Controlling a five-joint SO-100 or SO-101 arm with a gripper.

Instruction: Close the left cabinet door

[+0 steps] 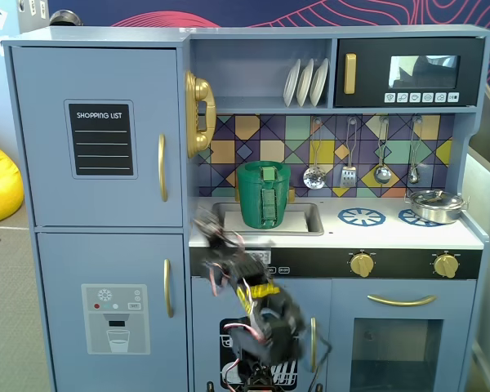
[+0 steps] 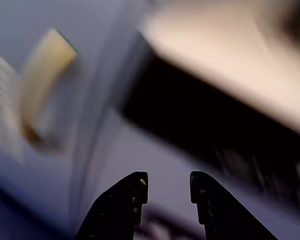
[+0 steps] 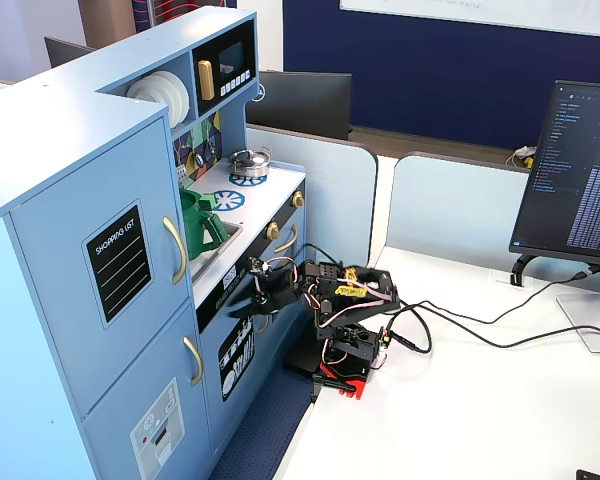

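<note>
The left cabinet door is light blue with a black "SHOPPING LIST" panel and a curved gold handle. It sits flush with the cabinet front in both fixed views. My gripper is motion-blurred in front of the counter edge, just right of the fridge doors and below the handle; it also shows in another fixed view. In the wrist view the gripper has its jaws apart with nothing between them. It faces blurred blue panels, a blurred gold handle and a black strip.
The lower blue door has a dispenser graphic. A green pitcher stands in the sink, a pot on the stove, and the black microwave sits at top right. The arm base, cables and a monitor are on the white table.
</note>
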